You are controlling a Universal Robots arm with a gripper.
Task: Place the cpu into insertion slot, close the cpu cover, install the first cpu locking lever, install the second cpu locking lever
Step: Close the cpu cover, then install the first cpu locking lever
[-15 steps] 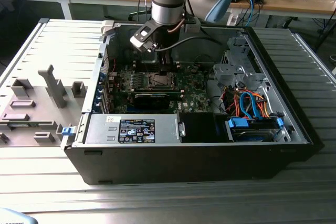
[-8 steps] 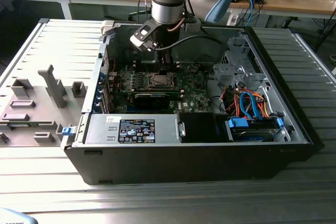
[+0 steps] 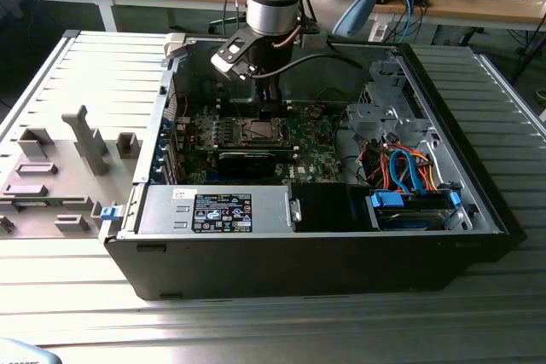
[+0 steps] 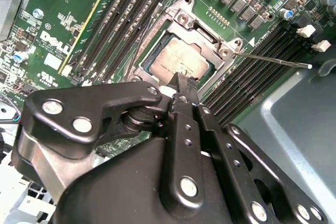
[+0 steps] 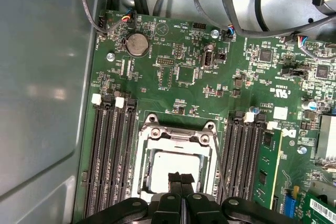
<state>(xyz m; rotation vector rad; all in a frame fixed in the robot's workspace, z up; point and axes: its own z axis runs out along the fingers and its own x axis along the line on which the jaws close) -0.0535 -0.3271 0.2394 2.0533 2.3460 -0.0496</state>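
At the exterior view's left, a grey fixture tray (image 3: 60,168) lies on the surface (image 3: 256,330), beside the open computer case (image 3: 299,266). Next along, a label (image 3: 222,210) on the power supply carries dense print, too small for me to make out.

In the middle, my gripper (image 3: 259,113) hangs over the insertion slot (image 3: 258,132). In both wrist views the cpu (image 4: 181,61) sits in that slot with the cpu cover (image 4: 207,27) lying down around it. My fingertips (image 5: 175,178) are pressed together, pinching nothing, at the cover's edge. One locking lever (image 4: 273,59) sticks out free over the memory slots (image 4: 252,77).

I judge the cover is being seated, so I should bear on the metal frame, not the chip, and push straight down. The motherboard (image 4: 52,19) has white lettering, which I leave unread. At the right, orange and blue cables (image 3: 401,168) bunch inside the case.
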